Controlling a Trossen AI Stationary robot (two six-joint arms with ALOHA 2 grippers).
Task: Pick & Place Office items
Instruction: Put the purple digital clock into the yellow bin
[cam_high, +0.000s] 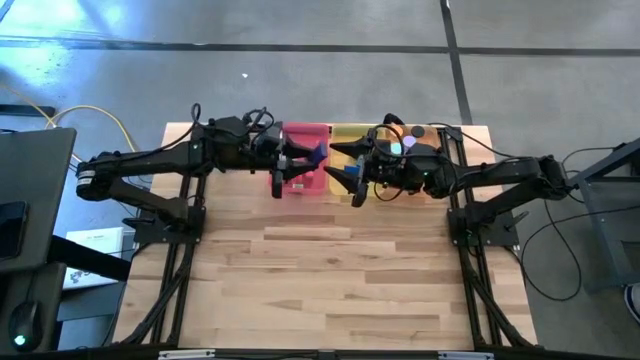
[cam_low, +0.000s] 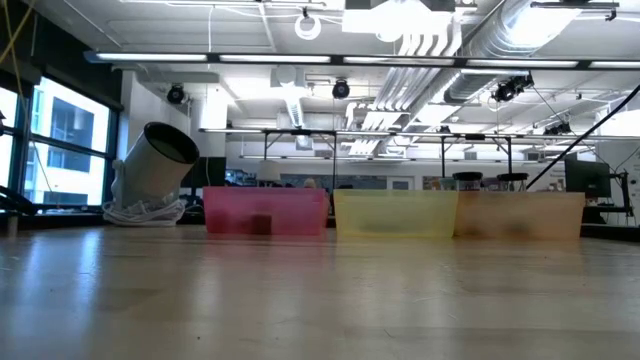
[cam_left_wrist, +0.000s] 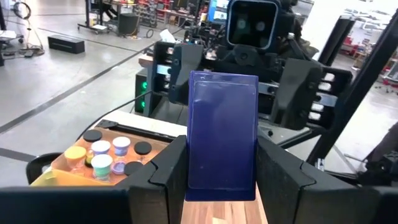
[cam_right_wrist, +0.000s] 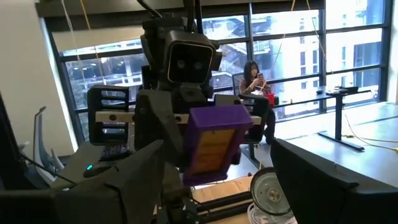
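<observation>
Left gripper (cam_left_wrist: 221, 171), black, clamps a dark blue block (cam_left_wrist: 222, 137). Beside it: pink tray (cam_high: 305, 160), yellow tray (cam_high: 345, 135), orange tray (cam_left_wrist: 68, 165) containing black, white and lavender-topped discs (cam_left_wrist: 112, 155).

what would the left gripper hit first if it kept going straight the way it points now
Most likely the right gripper. The left gripper, shut on a blue block, points across the trays straight at the other arm, whose wrist camera faces it. How far apart they are is unclear.
</observation>
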